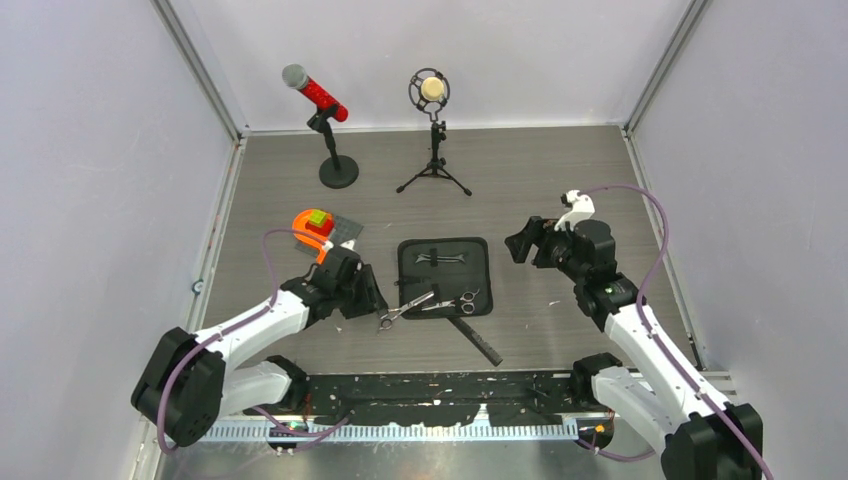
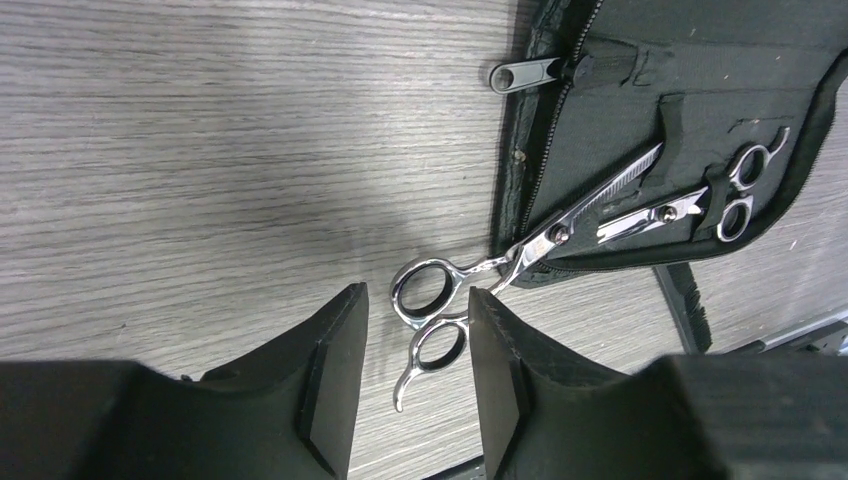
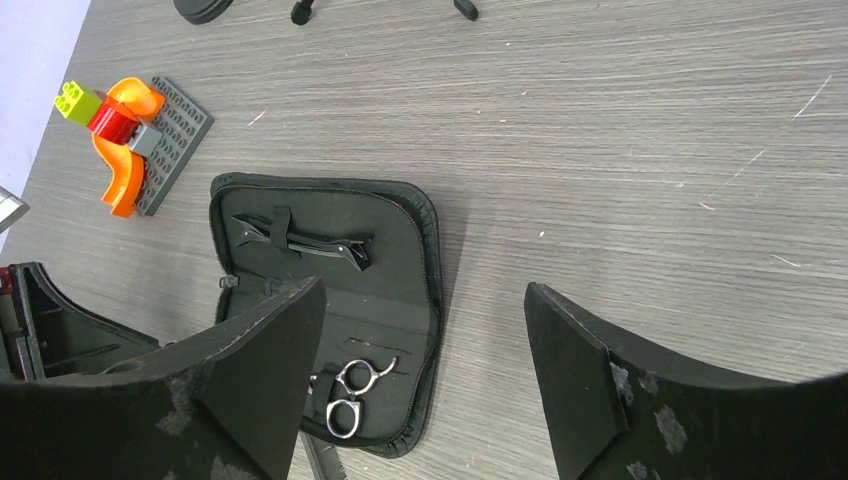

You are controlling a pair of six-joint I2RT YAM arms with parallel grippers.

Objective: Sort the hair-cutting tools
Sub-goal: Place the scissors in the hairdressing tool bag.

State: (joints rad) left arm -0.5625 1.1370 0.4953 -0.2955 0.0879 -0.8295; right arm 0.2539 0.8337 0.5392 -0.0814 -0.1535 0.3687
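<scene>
**Left gripper astride scissors handles; right gripper open above table**

1. Left gripper (image 1: 374,300): positioned left of centre in the top view, at the lower left edge of the zip case (image 1: 402,268). In the left wrist view its jaws stand apart, one on each side of the ring handles of the first scissors (image 2: 545,240). The left-hand finger (image 2: 335,370) is clear of the rings. The right-hand finger (image 2: 495,370) is just beside the lower ring; contact cannot be determined. The grip is not closed.

2. First scissors (image 1: 405,310): lie flat. The blades rest on the lower left edge of the open case, pointing to the upper right. The handles lie off the case on the table (image 1: 560,180).

3. Second scissors (image 1: 462,300): lie inside the case at its lower right, blades closed.

4. Hair clips (image 1: 440,258): lie in the upper half of the case, under a strap.

5. Comb (image 1: 475,340): lies on the table just below the case, angled toward the lower right.

6. Right gripper (image 1: 518,245): positioned right of the case in the top view, raised above the table. In the right wrist view its jaws are spread wide with nothing between them.

7. Other items: two microphones (image 1: 315,92) at the top of the top view; a building-block plate (image 1: 322,228) to the upper left of the case.
</scene>
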